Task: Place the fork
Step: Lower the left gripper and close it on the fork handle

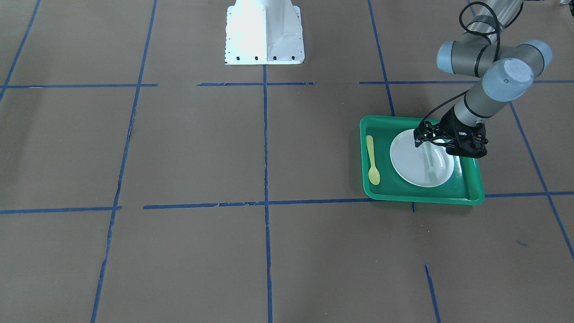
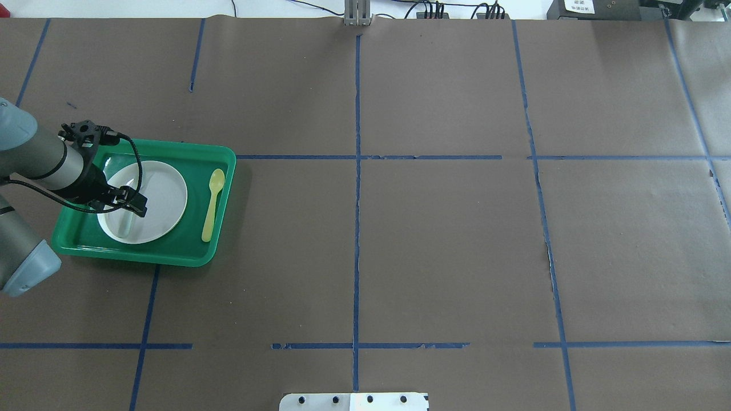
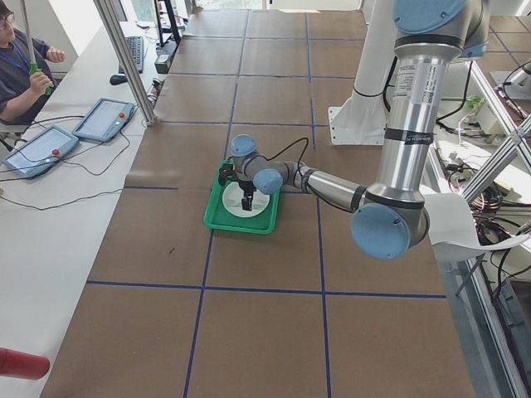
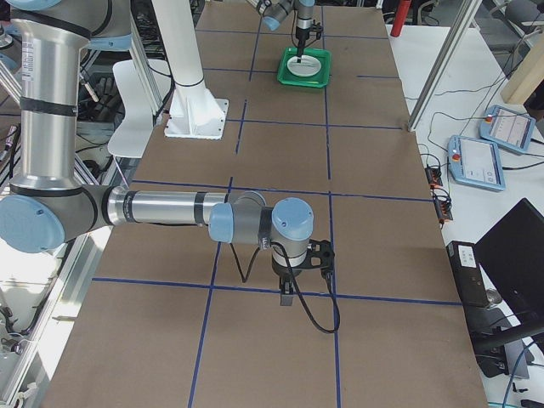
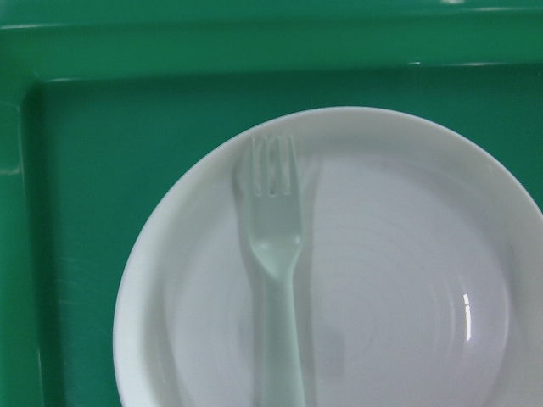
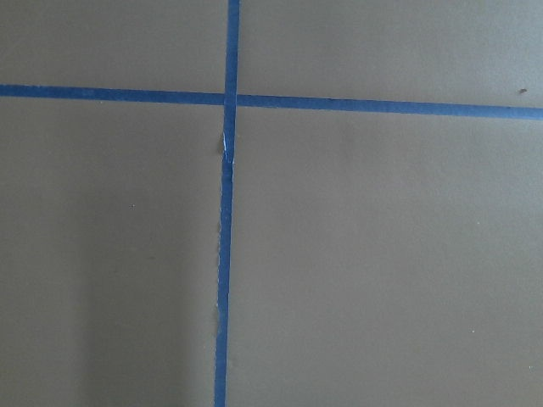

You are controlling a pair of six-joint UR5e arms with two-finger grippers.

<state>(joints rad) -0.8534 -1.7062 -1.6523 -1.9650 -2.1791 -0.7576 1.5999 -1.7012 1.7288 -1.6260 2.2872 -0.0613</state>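
Left gripper [image 2: 130,204]: low over fork handle; jaw opening and hold cannot tell from these views.
Risk: fork [image 5: 278,254] light and slick; may cling to a finger or skid off plate [image 5: 407,254] into tray [image 5: 85,212] if nudged.
Fork: pale, translucent, short tines; off centre along plate, tines at rim.
Spoon [image 2: 212,200]: beside plate, apart.
Right gripper [image 4: 287,297]: well apart over taped table; opening cannot tell.
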